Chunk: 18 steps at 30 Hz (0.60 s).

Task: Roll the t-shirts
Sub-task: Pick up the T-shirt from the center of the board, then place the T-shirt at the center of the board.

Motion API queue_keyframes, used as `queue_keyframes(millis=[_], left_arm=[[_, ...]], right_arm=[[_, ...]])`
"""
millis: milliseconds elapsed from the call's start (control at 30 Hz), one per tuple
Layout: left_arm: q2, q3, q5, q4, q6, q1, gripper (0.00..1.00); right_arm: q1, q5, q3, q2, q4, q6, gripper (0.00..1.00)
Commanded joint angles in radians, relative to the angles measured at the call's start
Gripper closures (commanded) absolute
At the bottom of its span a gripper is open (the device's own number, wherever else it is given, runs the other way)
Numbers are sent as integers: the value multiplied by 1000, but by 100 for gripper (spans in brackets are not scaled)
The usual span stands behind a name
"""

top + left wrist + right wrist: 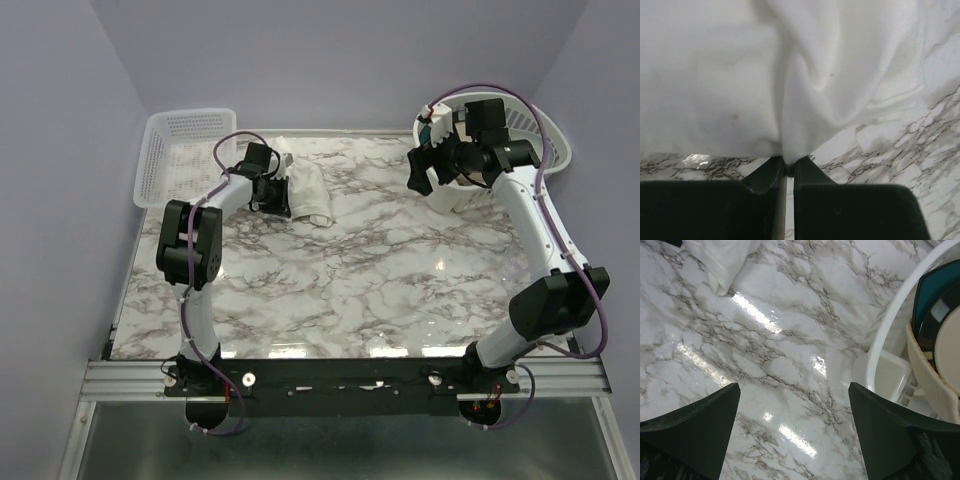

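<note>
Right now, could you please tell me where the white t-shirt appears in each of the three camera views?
Top external: the t-shirt lies bunched left of centre, near the back of the table.
Left wrist: it fills the upper frame, its edge pinched in the shut left end effector.
Right wrist: only a corner shows, at top left.
Shared landmark: the marble table, seen in all three.

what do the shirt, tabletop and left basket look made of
T-shirt: soft matte white fabric, likely cotton; it folds and creases. Tabletop: glossy marble-look surface, grey veins and glare; real stone or laminate, unclear. Basket: white plastic, seemingly, with moulded mesh walls.
</note>
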<state>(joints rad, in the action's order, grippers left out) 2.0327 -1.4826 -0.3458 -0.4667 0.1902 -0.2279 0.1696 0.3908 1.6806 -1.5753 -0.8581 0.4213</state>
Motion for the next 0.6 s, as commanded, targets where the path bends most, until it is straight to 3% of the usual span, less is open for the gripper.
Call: queue_keyframes(millis=[0, 67, 300, 567], left_arm=[[-95, -13, -126, -25, -182, -54, 100], [-149, -40, -168, -64, -251, -54, 100], [-291, -211, -278, -372, -383, -60, 100], [-521, -145, -421, -406, -474, -123, 100]], right_arm=[[7, 95, 16, -73, -1, 10, 4], [7, 164, 27, -87, 4, 16, 5], [5, 172, 45, -52, 50, -23, 6], [7, 88, 11, 96, -40, 30, 5]])
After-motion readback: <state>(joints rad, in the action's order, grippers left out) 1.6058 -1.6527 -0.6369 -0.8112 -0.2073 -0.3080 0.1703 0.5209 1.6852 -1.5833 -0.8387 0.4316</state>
